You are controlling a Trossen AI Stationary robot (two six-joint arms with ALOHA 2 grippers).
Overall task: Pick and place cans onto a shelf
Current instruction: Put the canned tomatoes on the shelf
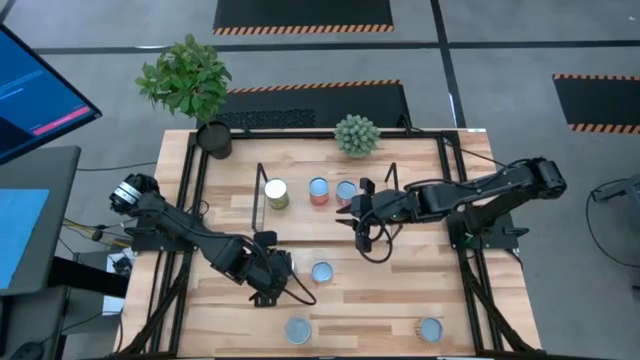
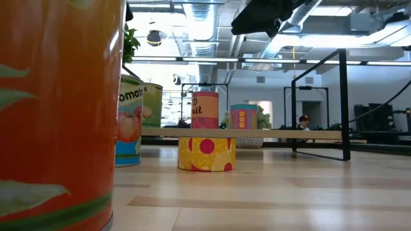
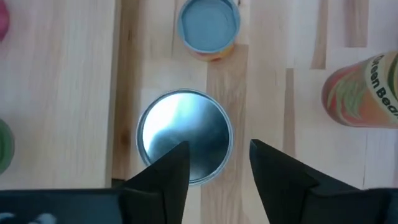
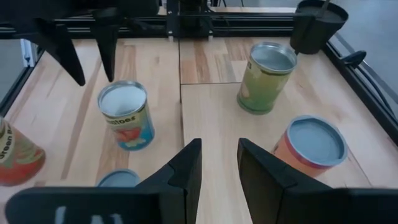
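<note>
Seven cans, all small upright tins, are in view. Nearest, well in front of the shelf (image 2: 289,133), two cans with blue-grey tops (image 1: 298,329) (image 1: 430,329) stand by the front edge of the counter (image 1: 400,290). Closer to the shelf stands a yellow can with pink dots (image 1: 322,272), and just beside it a tomato-label can (image 4: 124,115) with a bright silver top. The left end effector (image 3: 219,146) hangs right over this can, its fingers apart and clear of it. Three cans stand on the shelf, a low light-wood board with black wire ends: a green can with a cream top (image 1: 277,194), a red can with a blue top (image 1: 319,191), and a third can (image 1: 346,190) at the right end of that row. The right end effector (image 4: 219,144) is over the shelf next to that third can, its fingers apart with nothing between them.
</note>
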